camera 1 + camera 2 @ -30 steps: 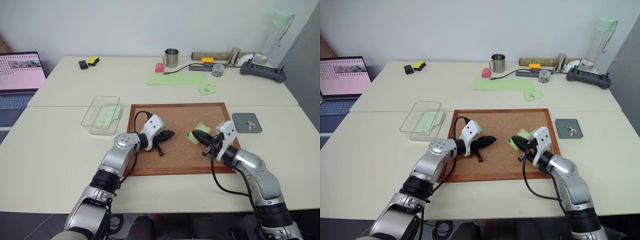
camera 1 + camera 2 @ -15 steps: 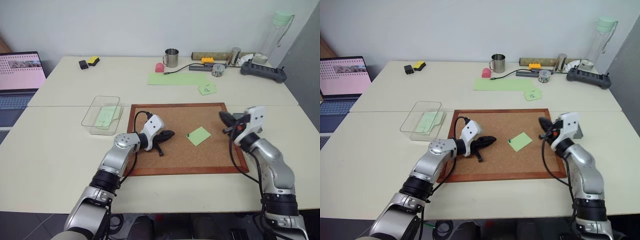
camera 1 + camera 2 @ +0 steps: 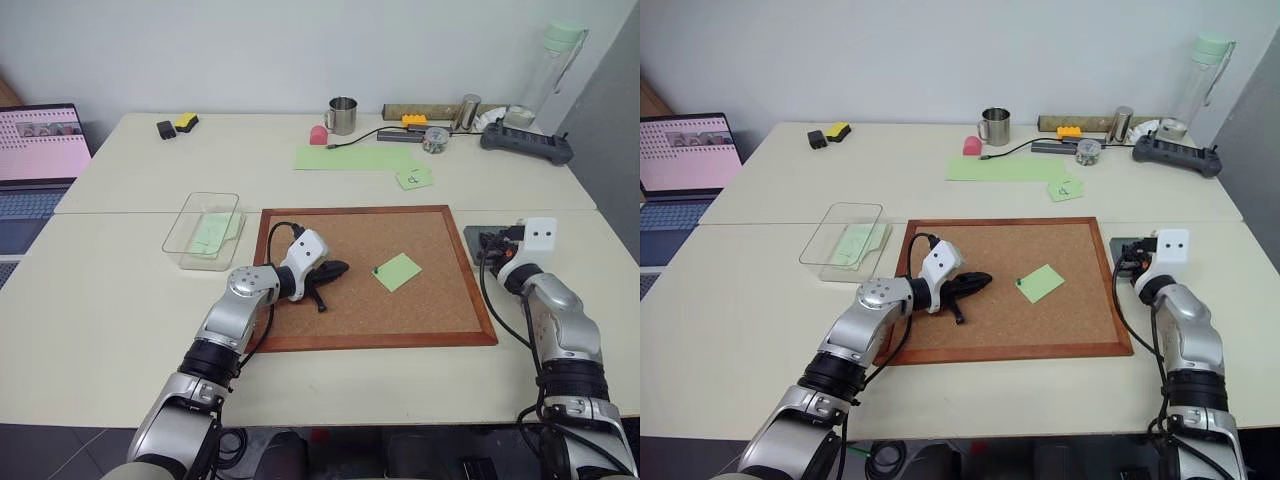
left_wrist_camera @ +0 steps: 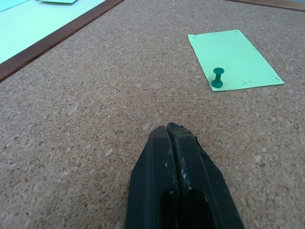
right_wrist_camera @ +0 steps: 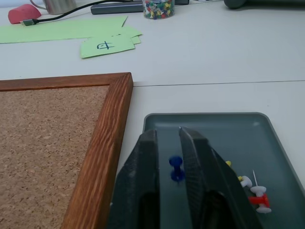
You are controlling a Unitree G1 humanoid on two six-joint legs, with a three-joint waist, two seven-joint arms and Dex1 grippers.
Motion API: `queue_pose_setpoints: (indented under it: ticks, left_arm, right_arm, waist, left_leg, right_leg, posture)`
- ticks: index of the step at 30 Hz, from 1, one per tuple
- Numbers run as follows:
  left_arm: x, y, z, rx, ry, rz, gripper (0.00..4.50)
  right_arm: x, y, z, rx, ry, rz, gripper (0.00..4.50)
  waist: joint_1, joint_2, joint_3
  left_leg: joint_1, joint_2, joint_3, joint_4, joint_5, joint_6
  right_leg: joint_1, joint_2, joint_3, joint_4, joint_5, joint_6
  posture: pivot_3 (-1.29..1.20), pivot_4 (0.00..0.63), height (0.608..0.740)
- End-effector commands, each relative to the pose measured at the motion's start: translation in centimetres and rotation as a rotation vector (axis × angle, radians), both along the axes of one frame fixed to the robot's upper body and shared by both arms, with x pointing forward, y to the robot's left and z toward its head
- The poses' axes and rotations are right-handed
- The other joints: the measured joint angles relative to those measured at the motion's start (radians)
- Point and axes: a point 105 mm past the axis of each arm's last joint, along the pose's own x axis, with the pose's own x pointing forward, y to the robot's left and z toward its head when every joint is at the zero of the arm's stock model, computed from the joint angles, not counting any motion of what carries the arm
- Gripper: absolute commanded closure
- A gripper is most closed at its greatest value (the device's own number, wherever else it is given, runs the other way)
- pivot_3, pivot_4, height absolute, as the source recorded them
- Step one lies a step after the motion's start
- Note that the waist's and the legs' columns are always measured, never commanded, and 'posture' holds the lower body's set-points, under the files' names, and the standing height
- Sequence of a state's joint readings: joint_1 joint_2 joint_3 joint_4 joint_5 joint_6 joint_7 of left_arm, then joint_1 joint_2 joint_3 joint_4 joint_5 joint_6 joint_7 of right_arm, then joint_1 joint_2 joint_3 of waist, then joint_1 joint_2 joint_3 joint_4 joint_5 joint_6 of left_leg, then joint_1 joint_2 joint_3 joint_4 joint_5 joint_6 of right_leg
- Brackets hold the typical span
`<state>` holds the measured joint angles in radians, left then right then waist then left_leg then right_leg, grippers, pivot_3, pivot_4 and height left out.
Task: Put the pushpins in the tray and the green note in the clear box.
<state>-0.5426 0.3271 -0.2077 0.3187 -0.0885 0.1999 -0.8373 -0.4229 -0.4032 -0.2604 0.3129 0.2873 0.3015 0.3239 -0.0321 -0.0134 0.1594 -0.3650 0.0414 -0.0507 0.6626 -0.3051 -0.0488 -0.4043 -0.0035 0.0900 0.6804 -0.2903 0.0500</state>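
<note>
**Inspector:** State of the left hand [image 4: 178, 138]?

**Assistant:** Fingers pressed together, nothing between them. It rests low over the cork board [image 3: 440, 300], pointing toward the green note [image 3: 398, 271].

**Inspector:** And the note?

**Assistant:** Flat on the cork, right of the board's centre, with one green pushpin [image 4: 218, 78] standing upright in it near a corner.

**Inspector:** Right hand [image 5: 167, 140]?

**Assistant:** Positioned over the near edge of the dark grey tray [image 5: 248, 125], which sits on the table [image 3: 120, 300] just beside the board's right frame. Its fingers stand slightly parted. A blue pushpin [image 5: 176, 168] shows in the gap; whether it is touching the fingers or the tray floor, I cannot tell from this angle.

**Inspector:** Other tray contents?

**Assistant:** A small cluster of pushpins to one side: a white one [image 5: 257, 188], a red one [image 5: 259, 201], and something yellow partly hidden behind a finger.

**Inspector:** The clear box [image 3: 190, 225]?

**Assistant:** On the table left of the board, well apart from the note. A pale green sheet [image 3: 212, 232] lies inside it.
</note>
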Motion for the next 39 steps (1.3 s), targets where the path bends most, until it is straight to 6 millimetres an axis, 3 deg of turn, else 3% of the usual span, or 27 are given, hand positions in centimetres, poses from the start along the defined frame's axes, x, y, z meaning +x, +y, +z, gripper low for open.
queue_pose_setpoints:
  ticks: [1,5,8,10,12,14,21,34,37,39]
  left_arm:
    - [-0.2,0.4,-0.1,0.014,0.000,0.012,4.50]
    - [-0.3,0.4,-0.1,0.015,0.002,0.012,4.50]
    - [-0.2,0.5,-0.1,0.016,0.002,0.013,4.50]
    - [-0.2,0.5,-0.1,0.016,0.001,0.012,4.50]
    - [-0.2,0.5,-0.1,0.017,0.001,0.010,4.50]
    - [-0.3,0.4,-0.2,0.016,0.003,0.007,4.50]
    - [-0.4,0.2,-0.3,0.014,0.006,0.000,4.50]
    - [-0.6,0.3,-0.2,0.015,0.003,0.003,4.50]
    - [-0.6,0.5,-0.2,0.015,0.002,0.008,4.50]
    - [-0.6,0.5,-0.2,0.014,0.001,0.013,4.50]
  right_arm:
    - [0.2,-0.9,1.8,-0.016,-0.068,-0.023,2.78]
    - [0.1,-1.3,2.2,-0.036,-0.095,-0.044,1.97]
    - [-0.1,-0.3,3.2,-0.045,-0.145,0.002,1.35]
    - [-0.4,0.9,3.8,-0.055,-0.175,0.067,1.35]
    - [-1.3,4.4,4.0,-0.036,-0.185,0.237,1.35]
    - [-2.6,7.6,3.5,-0.037,-0.167,0.384,1.35]
    - [-5.8,14.9,1.7,-0.014,-0.109,0.650,1.35]
    - [-4.4,18.6,-1.0,-0.074,-0.019,0.658,1.35]
    - [-4.3,18.8,-1.0,-0.076,-0.020,0.661,1.76]
    - [-4.2,18.8,-1.1,-0.083,-0.018,0.660,2.29]
  waist:
    - [0.000,0.000,0.000]
    - [0.000,0.000,0.000]
    - [0.000,0.000,0.000]
    - [0.000,0.000,0.000]
    - [-0.001,0.000,0.000]
    - [0.000,0.000,0.000]
    - [0.000,0.000,0.000]
    - [0.000,0.000,0.000]
    - [0.000,0.000,0.000]
    - [0.000,0.000,0.000]
  left_leg:
    - [0.000,0.000,0.000,0.000,0.000,0.000]
    - [0.000,0.000,0.000,0.000,0.000,0.000]
    - [0.000,0.000,0.000,0.000,0.000,0.000]
    - [0.000,0.000,0.000,0.000,0.000,0.000]
    - [0.000,0.000,0.000,0.000,0.000,0.000]
    - [0.000,0.000,0.000,0.000,0.000,0.000]
    - [0.000,0.001,-0.001,0.000,0.000,0.000]
    - [0.000,0.001,-0.001,0.000,0.000,0.000]
    - [0.000,0.001,-0.001,0.000,0.000,0.000]
    - [0.000,0.001,-0.001,0.000,0.000,0.000]
  right_leg:
    - [0.000,0.000,0.000,0.000,0.000,0.000]
    - [0.000,0.000,0.000,0.000,0.000,0.000]
    - [0.000,0.000,0.000,0.000,0.000,0.000]
    - [0.000,0.000,0.000,0.000,0.000,0.000]
    - [0.000,0.000,0.000,0.000,0.000,0.000]
    - [0.000,0.000,0.000,0.000,0.000,0.000]
    - [0.000,0.001,-0.001,0.000,0.000,0.000]
    - [0.000,0.001,-0.001,0.000,0.000,0.000]
    - [0.000,0.001,-0.001,0.000,0.000,0.000]
    - [0.000,0.001,-0.001,0.000,0.000,0.000]
  posture:
    - [0.00,0.150,0.740]
    - [0.00,0.150,0.740]
    - [0.00,0.150,0.740]
    - [0.00,0.150,0.740]
    - [0.00,0.150,0.740]
    - [0.00,0.150,0.740]
    - [0.00,0.150,0.740]
    - [0.00,0.150,0.740]
    - [0.00,0.150,0.740]
    - [0.00,0.150,0.740]
